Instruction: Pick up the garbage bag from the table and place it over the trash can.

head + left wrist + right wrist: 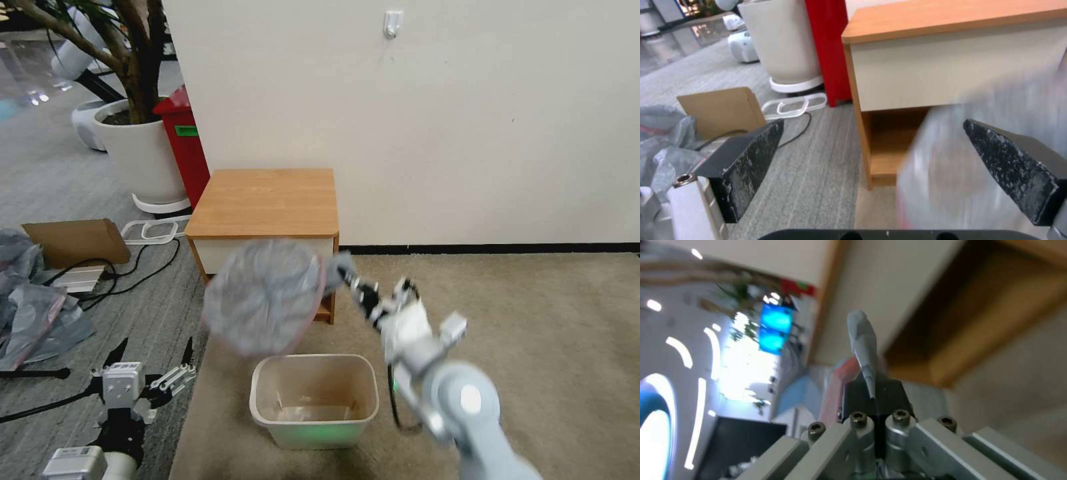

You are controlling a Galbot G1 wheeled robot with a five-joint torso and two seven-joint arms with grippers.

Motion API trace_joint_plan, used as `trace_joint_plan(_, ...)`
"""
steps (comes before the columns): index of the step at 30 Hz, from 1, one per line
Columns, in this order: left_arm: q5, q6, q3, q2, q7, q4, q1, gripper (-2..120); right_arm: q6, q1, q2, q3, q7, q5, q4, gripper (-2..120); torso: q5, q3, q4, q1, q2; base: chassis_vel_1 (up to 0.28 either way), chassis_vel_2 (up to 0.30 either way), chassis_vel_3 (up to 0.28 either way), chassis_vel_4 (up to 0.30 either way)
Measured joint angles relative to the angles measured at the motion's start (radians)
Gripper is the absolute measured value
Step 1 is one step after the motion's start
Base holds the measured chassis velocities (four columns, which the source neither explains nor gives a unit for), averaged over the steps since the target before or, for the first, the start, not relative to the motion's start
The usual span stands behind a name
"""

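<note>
Clearly the garbage bag (267, 297) is off the tabletop (267, 200) and hangs in the air before the cabinet's front, at about 11 o'clock from the trash can (313, 399) on the carpet. The right tool (348, 273) is clamped on a pinch of film at the bag's 3 o'clock edge, by the pinkish rim band. The left tool (155, 367) waits low at 9 o'clock of the can, spread wide. Such film looks featherlight, limp and slippery; the banded rim seems the firmest place to hold.
</note>
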Motion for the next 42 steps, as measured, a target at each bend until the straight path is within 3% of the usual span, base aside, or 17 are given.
trace_joint_plan(6,-0.002,0.002,0.002,0.004,0.001,0.000,-0.006,100,0.000,-0.163,-0.018,-0.015,-0.073,-0.118,0.003,0,0.0001,0.000,0.0000,0.000,0.000,0.000,0.000,0.000,0.000)
trace_joint_plan(11,-0.016,0.014,0.004,0.013,0.001,0.000,-0.017,100,0.016,-0.277,-0.076,0.065,-0.154,-0.182,0.011,0,0.0001,0.000,-0.0001,0.000,0.000,0.000,0.000,0.000,0.000)
trace_joint_plan(23,-0.014,0.017,0.015,0.012,0.001,0.000,-0.021,100,0.008,-0.280,-0.088,0.079,-0.154,-0.227,0.007,2,0.0002,0.000,0.0001,0.000,0.000,0.000,0.000,0.000,0.000)
trace_joint_plan(33,-0.005,0.017,0.028,0.005,0.002,0.000,-0.024,100,0.024,-0.336,-0.122,0.123,-0.119,-0.277,0.053,38,0.0001,0.000,0.0000,0.000,0.000,0.000,0.000,0.000,0.000)
trace_joint_plan(42,-0.020,0.039,0.063,0.033,0.004,0.000,-0.044,100,0.102,-0.405,-0.115,0.154,-0.049,-0.374,0.122,73,0.0000,0.000,0.0000,0.000,0.000,0.000,0.000,0.000,0.000)
